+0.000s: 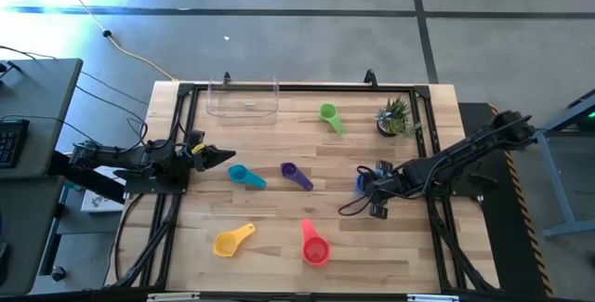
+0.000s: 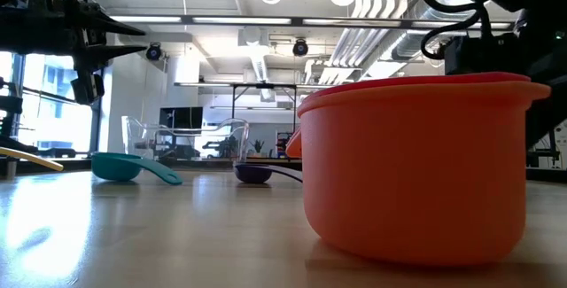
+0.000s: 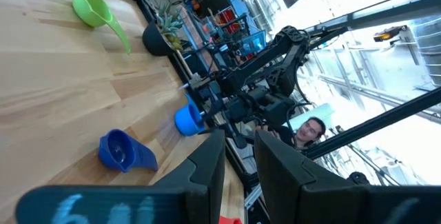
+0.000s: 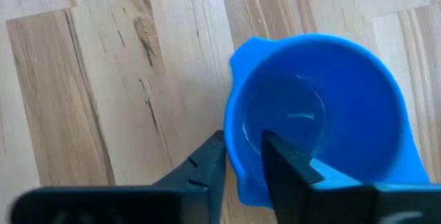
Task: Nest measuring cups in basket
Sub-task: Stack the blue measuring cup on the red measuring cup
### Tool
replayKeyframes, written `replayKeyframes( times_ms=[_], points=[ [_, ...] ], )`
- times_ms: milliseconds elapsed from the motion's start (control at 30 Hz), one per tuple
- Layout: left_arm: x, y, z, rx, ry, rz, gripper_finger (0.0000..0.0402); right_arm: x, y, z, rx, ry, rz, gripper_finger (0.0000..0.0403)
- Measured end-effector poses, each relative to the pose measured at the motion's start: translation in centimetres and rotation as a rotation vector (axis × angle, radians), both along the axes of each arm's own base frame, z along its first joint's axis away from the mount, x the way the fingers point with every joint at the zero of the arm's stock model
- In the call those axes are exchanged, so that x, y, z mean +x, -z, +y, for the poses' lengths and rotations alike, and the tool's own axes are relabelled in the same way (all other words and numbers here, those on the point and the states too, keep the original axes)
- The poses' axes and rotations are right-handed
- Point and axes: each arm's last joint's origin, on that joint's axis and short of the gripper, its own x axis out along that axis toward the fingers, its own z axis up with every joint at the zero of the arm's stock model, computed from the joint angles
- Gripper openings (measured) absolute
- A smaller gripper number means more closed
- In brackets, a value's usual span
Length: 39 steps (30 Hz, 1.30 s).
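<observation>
The blue measuring cup (image 1: 362,183) is at the table's right, with my right gripper (image 4: 242,160) closing on it. My left gripper (image 1: 223,157) hovers part open over the left edge and holds nothing. The teal cup (image 1: 246,177) and the purple cup (image 1: 296,175) lie mid-table. The green cup (image 1: 330,117) lies toward the far edge. Near the front are the yellow cup (image 1: 232,240) and the red cup (image 1: 315,248), which sits inside the orange cup (image 2: 416,173). The clear basket (image 1: 244,98) stands at the far edge. My right gripper straddles the blue cup's rim wall (image 4: 238,124), with one finger (image 4: 289,165) inside the bowl and the other (image 4: 203,169) outside. The fingers come from above, pointing down. The cup's mouth faces up; whether it is lifted clear of the table, I cannot tell.
A small potted plant (image 1: 395,116) stands at the far right corner, close behind my right arm. A black frame runs along the table's edges. Bare wood lies between the basket and the mid-table cups. A person (image 3: 313,129) shows beyond the table.
</observation>
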Motion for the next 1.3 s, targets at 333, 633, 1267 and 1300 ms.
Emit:
replayKeyframes(
  times_ms=[333,633,1267,1300],
  points=[
    [0.0,0.0,0.0,-0.003,0.000,0.000,0.0071,0.2,-0.3,0.1,0.013,-0.009,-0.011,0.0007],
    [0.0,0.0,0.0,-0.052,0.001,-0.008,0.0071,2.3,-3.6,0.9,-0.017,-0.142,-0.123,0.0003],
    [0.0,0.0,0.0,-0.052,0.001,-0.008,0.0071,6.2,-15.2,3.5,-0.219,-0.773,-0.511,0.0001],
    [0.0,0.0,0.0,-0.052,0.001,-0.008,0.0071,6.4,-15.7,3.7,-0.222,-0.799,-0.526,0.0001]
  ],
)
